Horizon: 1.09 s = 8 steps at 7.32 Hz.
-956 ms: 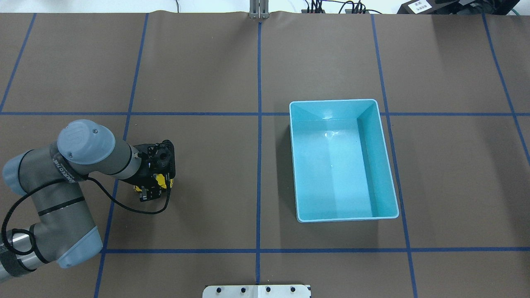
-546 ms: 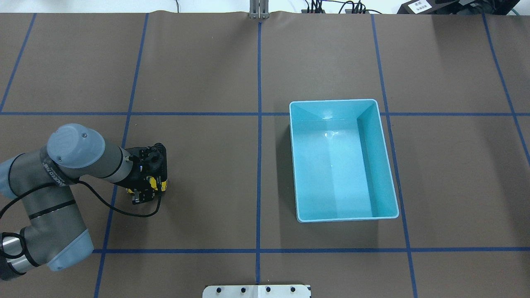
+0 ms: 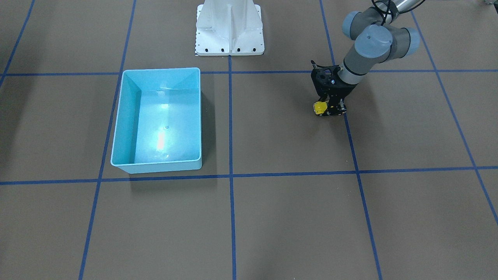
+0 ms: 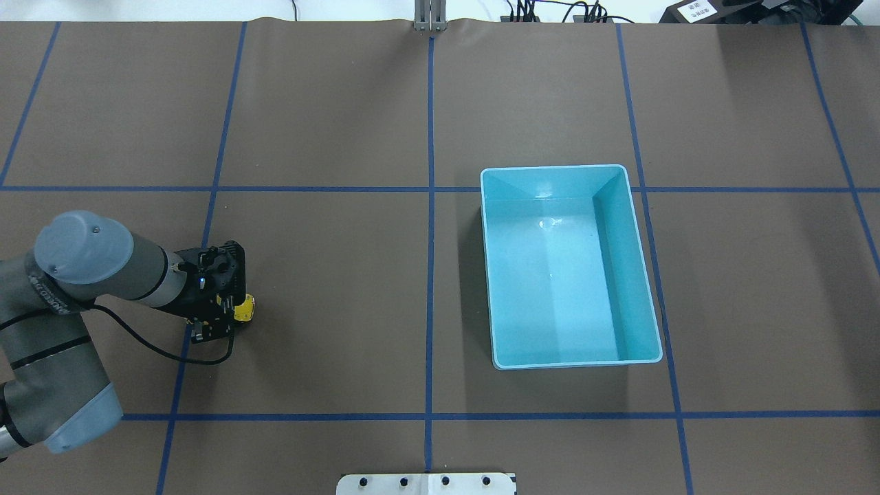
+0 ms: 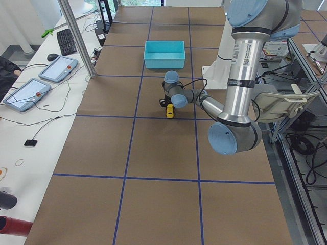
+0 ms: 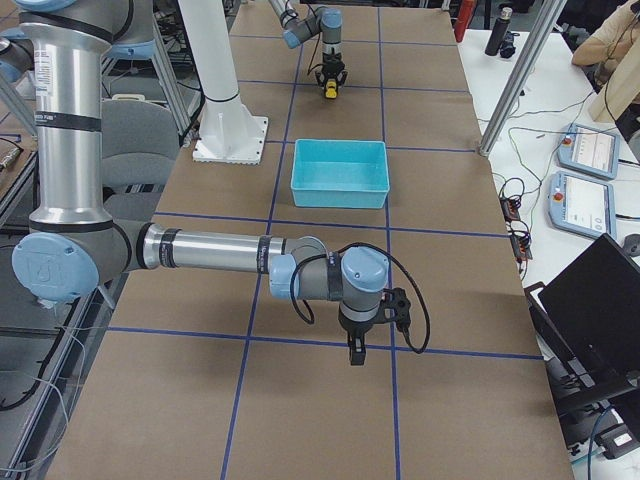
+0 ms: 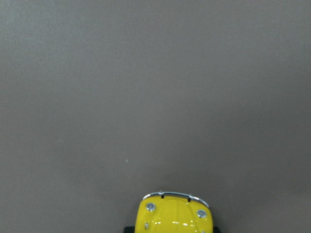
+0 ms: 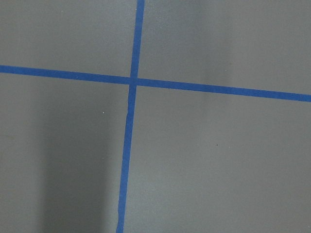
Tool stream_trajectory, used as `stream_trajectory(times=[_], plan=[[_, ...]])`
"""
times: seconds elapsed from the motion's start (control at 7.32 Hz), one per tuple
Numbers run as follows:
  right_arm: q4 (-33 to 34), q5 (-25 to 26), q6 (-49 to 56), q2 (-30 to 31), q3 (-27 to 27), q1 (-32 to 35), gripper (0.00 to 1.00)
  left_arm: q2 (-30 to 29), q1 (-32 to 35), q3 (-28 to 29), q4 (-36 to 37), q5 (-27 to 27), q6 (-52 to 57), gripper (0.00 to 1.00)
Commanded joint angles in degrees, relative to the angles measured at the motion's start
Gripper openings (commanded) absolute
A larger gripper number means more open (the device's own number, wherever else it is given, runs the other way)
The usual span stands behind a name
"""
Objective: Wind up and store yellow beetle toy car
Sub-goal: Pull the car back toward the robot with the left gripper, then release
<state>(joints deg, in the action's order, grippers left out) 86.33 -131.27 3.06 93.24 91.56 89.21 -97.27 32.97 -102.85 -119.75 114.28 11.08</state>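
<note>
The yellow beetle toy car [image 4: 243, 308] sits on the brown table at the left side. My left gripper [image 4: 223, 313] is shut on it from above, and the car's nose sticks out to the right. In the front-facing view the car [image 3: 319, 108] shows beside the gripper [image 3: 331, 109]. The left wrist view shows only the car's yellow hood [image 7: 174, 216] at the bottom edge. The light-blue bin [image 4: 553, 168] stands empty right of centre. My right gripper [image 6: 354, 350] shows only in the exterior right view, low over the table, and I cannot tell its state.
Blue tape lines [image 4: 430, 206] divide the brown table into squares. The white robot base [image 3: 229, 27] stands at the table's near edge. The bin's rim [image 3: 161, 69] lies far from the car.
My left gripper has moved left along the table, a little toward the robot, taking the yellow car with it. The bin has not moved.
</note>
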Motion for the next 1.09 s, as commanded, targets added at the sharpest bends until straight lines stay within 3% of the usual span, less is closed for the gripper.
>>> stream_trajectory(times=[0.0, 0.96], plan=[[-0.02, -0.21, -0.07, -0.07, 0.2, 0.0, 1.0, 1.73, 0.25, 0.02, -1.71, 0.33, 0.09, 0.22], [0.15, -0.39, -0.07, 0.1, 0.99, 0.0, 1.0, 9.02, 2.45, 0.19, -10.14, 4.02, 0.17, 0.24]])
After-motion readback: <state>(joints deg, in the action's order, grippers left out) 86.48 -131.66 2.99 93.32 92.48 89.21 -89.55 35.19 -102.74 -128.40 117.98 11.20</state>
